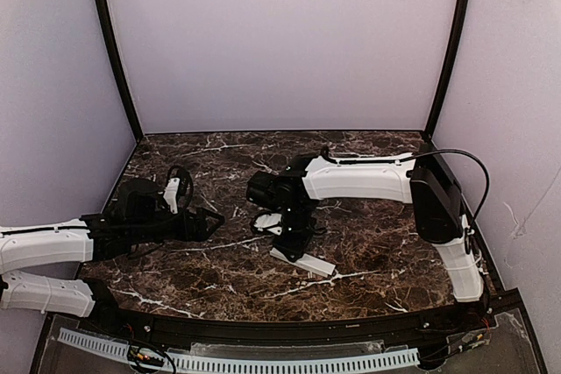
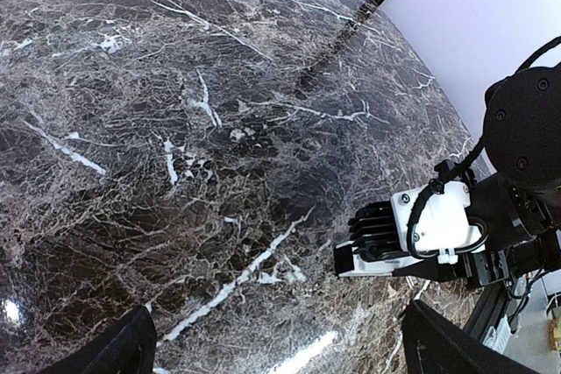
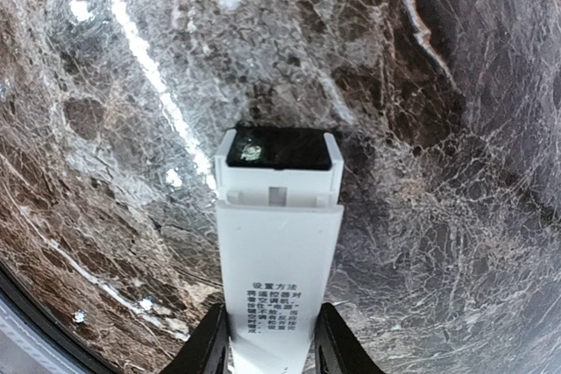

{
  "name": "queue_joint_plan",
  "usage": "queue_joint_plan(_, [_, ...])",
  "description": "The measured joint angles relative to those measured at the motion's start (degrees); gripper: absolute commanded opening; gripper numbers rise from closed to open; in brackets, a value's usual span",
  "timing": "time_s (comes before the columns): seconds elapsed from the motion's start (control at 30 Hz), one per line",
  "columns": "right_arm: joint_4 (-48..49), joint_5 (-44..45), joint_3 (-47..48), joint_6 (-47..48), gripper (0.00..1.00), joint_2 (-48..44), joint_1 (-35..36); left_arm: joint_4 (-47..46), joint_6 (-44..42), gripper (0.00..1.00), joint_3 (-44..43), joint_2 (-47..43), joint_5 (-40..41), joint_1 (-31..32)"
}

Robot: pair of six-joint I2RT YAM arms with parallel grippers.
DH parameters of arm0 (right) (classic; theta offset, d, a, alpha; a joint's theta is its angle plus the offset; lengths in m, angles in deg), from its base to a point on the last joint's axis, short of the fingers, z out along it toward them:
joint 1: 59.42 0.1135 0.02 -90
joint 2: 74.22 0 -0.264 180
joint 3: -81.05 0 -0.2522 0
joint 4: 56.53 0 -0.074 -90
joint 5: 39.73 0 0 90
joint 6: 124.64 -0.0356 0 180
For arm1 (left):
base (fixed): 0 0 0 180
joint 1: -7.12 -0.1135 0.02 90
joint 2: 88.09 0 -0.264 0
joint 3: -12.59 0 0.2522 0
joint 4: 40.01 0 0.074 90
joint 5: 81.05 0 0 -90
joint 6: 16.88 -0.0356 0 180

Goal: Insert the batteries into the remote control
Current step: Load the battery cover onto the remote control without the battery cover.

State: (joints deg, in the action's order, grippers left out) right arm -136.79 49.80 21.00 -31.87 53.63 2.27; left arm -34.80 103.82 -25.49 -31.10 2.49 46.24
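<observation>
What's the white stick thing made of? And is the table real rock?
The remote looks like smooth white plastic: even flat sides, moulded edges by its dark end, printed writing. The table looks like polished dark brown marble with white veins, and lights glint off it. Real stone or a shiny printed sheet? The pictures can't tell.

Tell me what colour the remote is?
The remote is white with a black end, clearest in the right wrist view.
</observation>
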Motion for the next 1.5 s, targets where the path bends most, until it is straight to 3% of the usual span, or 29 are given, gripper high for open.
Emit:
queue_joint_plan(0.87, [-0.9,0.0,1.9,0.0,0.29,1.0,0.0,0.0,0.0,0.99,0.4,0.0,0.0,0.0])
queue_joint_plan(1.17, [-0.9,-0.3,1.9,0.2,0.39,1.5,0.0,0.0,0.0,0.98,0.4,-0.1,-0.1,-0.3])
queue_joint_plan(1.5, [-0.9,-0.6,1.9,0.2,0.42,1.6,0.0,0.0,0.0,0.99,0.4,-0.1,-0.2,-0.3])
